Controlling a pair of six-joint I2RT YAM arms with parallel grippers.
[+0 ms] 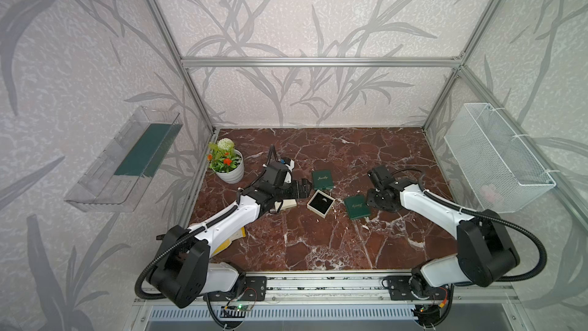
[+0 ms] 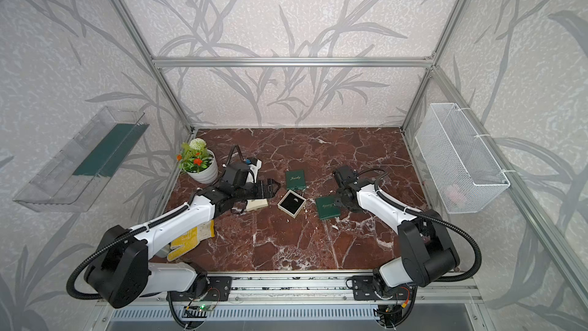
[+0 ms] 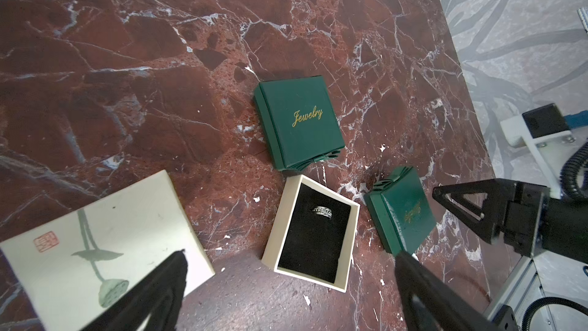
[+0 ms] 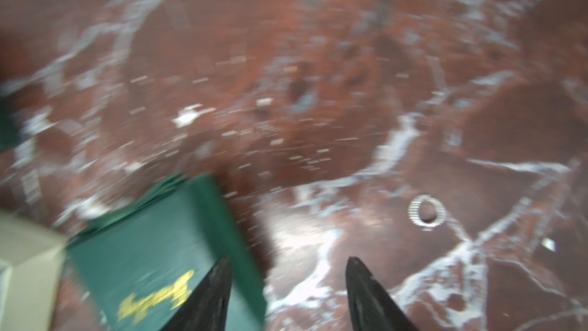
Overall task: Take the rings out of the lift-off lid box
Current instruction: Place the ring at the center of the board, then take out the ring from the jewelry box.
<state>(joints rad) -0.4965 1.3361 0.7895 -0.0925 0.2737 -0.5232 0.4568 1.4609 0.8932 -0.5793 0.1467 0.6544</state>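
A ring [image 3: 322,212] sits in the open box [image 3: 284,221], with a closed box [image 3: 300,122] behind.

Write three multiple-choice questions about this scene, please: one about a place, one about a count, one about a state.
1. Where does the loose ring lie?
A. inside a green box
B. in the wire basket
C. on the bare marble table

2. How many green Jewelry boxes are on the table?
A. one
B. two
C. four

3. In what state is the cream box?
A. open, holding a banded ring
B. closed by its lid
C. open and empty

Answers: 1 C, the right wrist view shows it flat on the marble; 2 B, both top views show two; 3 A, the left wrist view shows the ring inside it.
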